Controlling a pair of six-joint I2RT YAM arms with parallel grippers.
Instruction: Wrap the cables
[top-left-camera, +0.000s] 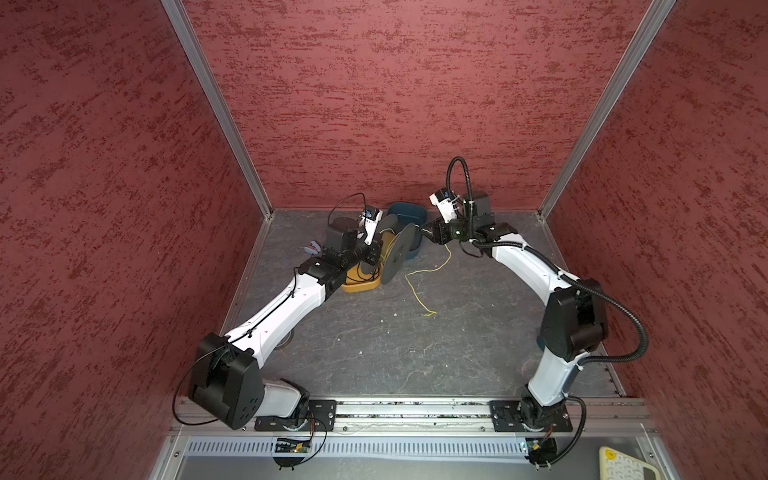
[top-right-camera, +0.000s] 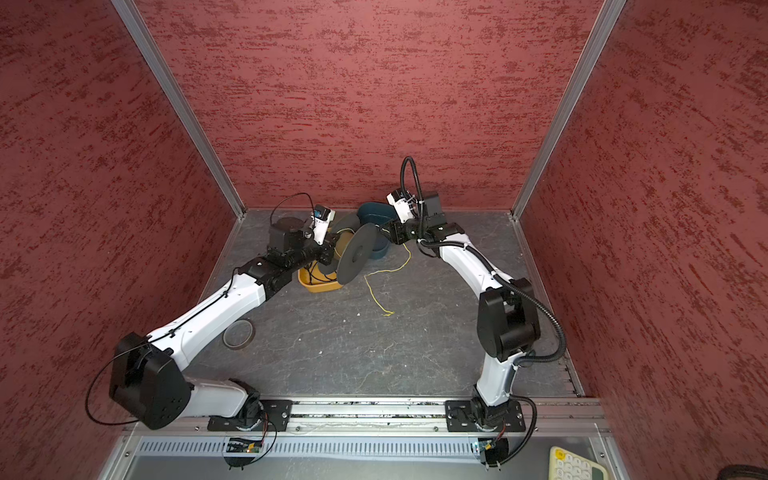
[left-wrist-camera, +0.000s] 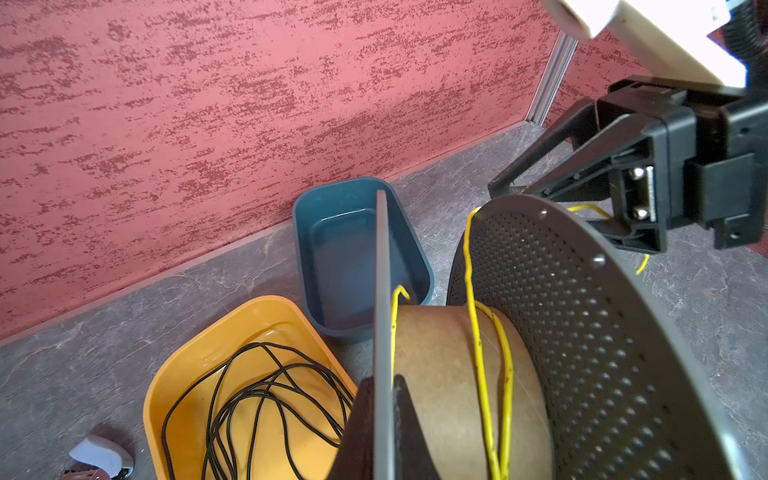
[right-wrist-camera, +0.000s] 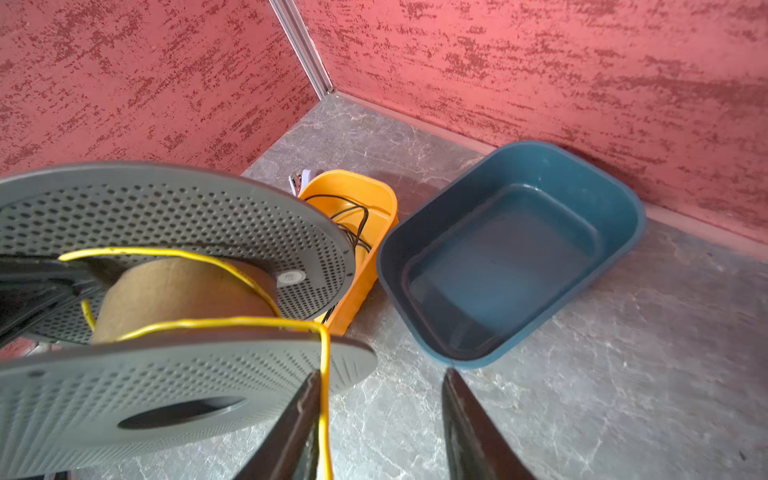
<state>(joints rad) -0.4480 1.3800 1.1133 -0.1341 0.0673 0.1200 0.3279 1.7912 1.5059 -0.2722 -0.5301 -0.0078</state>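
We see grey marbled tabletop (top-left-camera: 374, 353), orange tray (top-left-camera: 360, 287) twd back, blue tray (top-left-camera: 415, 250) just beside it by back wall, yellow wire (top-left-camera: 414, 293) trailing loose mid-table, tape roll (top-right-camera: 251, 330) front-left, small white-purple item (top-left-camera: 311, 248) back-left, unclear what

We catalogue: white moulded link shells (top-left-camera: 286, 303), black angular joint housings (top-left-camera: 226, 380), black flat base plates (top-left-camera: 322, 409). At four o'clock in a top view, black ribbed hose (top-left-camera: 645, 338); at eight, thin black cable loop (top-left-camera: 174, 403). On the right gripper (right-wrist-camera: 383, 371): black tapered fingers (right-wrist-camera: 469, 419), silver screws (left-wrist-camera: 638, 174).
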